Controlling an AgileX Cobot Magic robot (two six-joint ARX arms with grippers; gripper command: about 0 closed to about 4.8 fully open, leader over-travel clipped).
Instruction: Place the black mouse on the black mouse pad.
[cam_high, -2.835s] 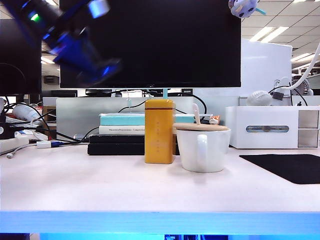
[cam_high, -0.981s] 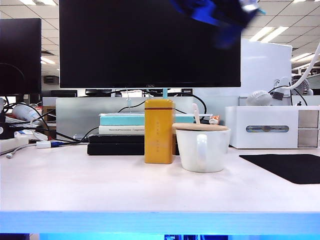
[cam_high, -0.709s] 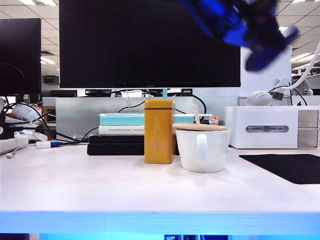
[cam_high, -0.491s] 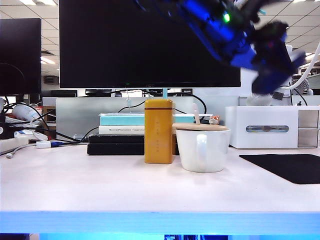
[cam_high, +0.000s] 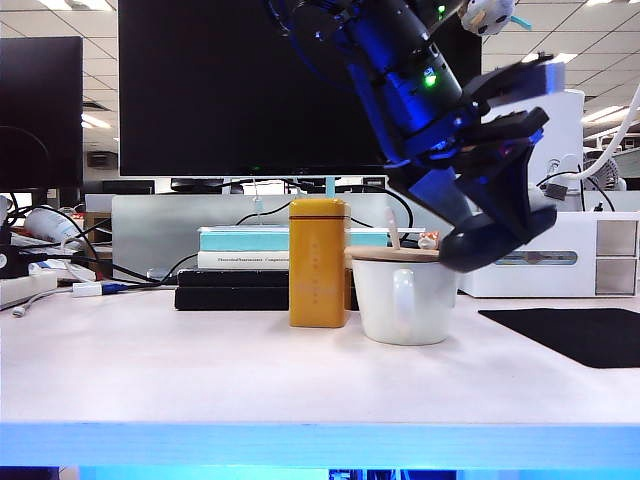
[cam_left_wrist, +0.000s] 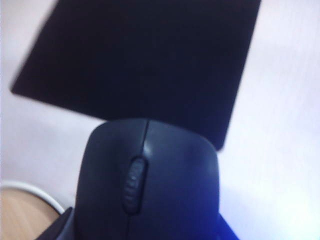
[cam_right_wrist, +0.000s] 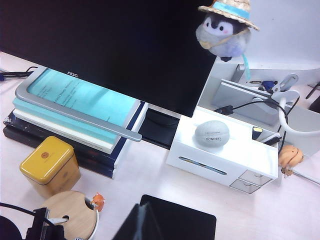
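Desk (cam_high: 200, 380) bears black mouse pad (cam_left_wrist: 145, 65); left tool (cam_high: 500, 215) grips black mouse (cam_left_wrist: 150, 185) above, right tool (cam_right_wrist: 137, 225) closed.

- Black mouse pad (cam_high: 575, 333) lay bare and unobstructed.
- White mug (cam_high: 405, 297) and yellow tin (cam_high: 319, 262) stood left of it.
- White box (cam_high: 545, 254) stood behind it.

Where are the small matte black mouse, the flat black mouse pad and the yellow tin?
Small matte black mouse (cam_left_wrist: 150, 185), left wrist view, top shell.
Flat black mouse pad (cam_left_wrist: 145, 65), left wrist view, middle.
Yellow tin (cam_high: 319, 262), exterior view, front face.
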